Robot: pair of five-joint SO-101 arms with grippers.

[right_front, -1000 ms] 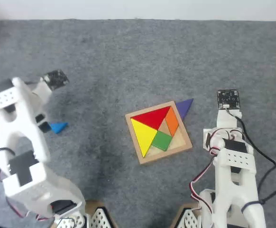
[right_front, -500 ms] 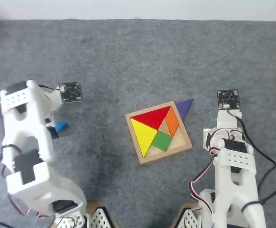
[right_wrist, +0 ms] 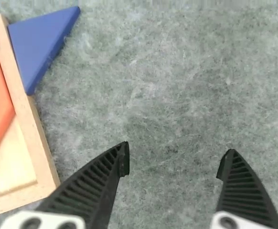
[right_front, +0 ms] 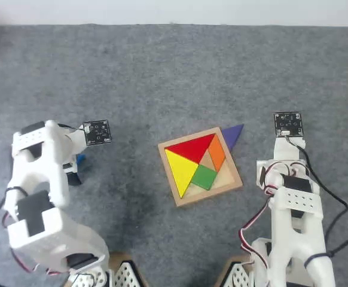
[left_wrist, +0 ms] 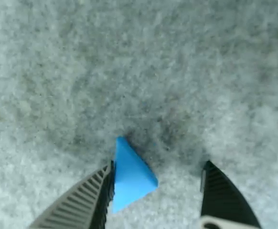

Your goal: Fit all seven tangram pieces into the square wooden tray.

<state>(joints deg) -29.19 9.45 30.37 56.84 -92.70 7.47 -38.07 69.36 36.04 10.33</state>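
- My left jaws are spread wide around the small blue triangle point(left_wrist: 129, 174). One jaw touches its edge and the other stands off on the far side. That is how they need to sit before I pinch it, so I judge this a grasp about to close.
- In the high view that triangle point(right_front: 80, 159) peeks out from under my left arm, well apart from the tray point(right_front: 211, 195).
- My right jaws are also released, holding nothing, low over the grey table point(right_wrist: 177, 86) just beside the tray's rim point(right_wrist: 31, 129).
- Ahead of them a dark blue triangle point(right_wrist: 41, 40) lies outside the tray, against its corner, likely my right arm's piece.
- In the tray sit a red triangle point(right_front: 192, 149), a yellow triangle point(right_front: 180, 169), an orange piece point(right_front: 217, 153) and a green square point(right_front: 204, 176), with bare wood left along the side nearest my right arm.
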